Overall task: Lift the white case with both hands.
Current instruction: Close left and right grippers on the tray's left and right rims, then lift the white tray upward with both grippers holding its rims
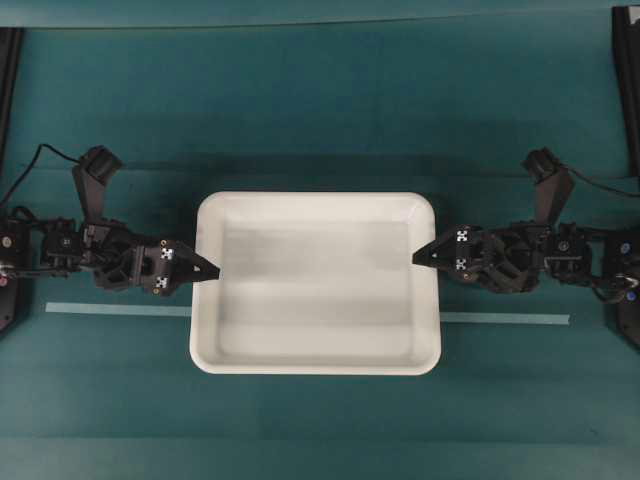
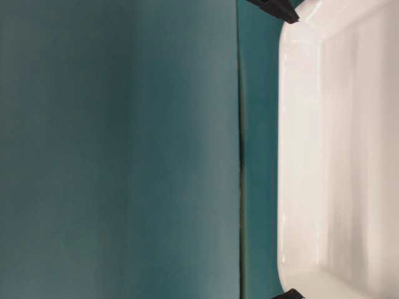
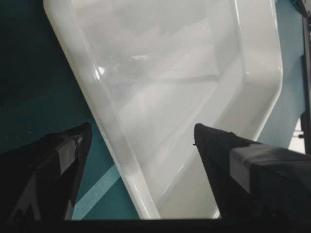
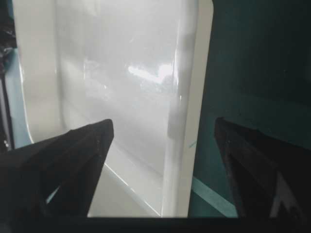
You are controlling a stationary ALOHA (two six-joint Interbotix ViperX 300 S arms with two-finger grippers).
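Overhead exterior view: the white case (image 1: 316, 283) is seen lying flat near the middle of the teal table covering (image 1: 320, 110), between the two arms.
Case shape: a wide, shallow rectangle is shown, with rounded corners, a raised rolled rim and sloping inner walls down to a flat floor.
Case material: smooth, hard-looking white plastic is suggested; soft glare and grey reflections are carried on the glossy bottom.
Table surface: a matte, cloth-like teal sheet is seen, crossed by a thin pale tape strip (image 1: 118, 309) that runs under the case.
Left gripper (image 1: 207, 270): black tapering jaws are spread wide and nothing is held; the tip is placed at the case's left rim. In the left wrist view one finger (image 3: 77, 145) is seen outside the rim over the teal sheet and the other over the floor, so the rim is straddled.
Right gripper (image 1: 424, 256): the jaws are likewise parted wide and empty, with the tip at the right rim. In the right wrist view the rim (image 4: 187, 121) is seen between the two dark, wedge-shaped fingers.
Contact: whether either pincer touches the plastic cannot be told.
Marker tags: small black-and-white squares (image 1: 462, 237) are borne on the gripper bodies.
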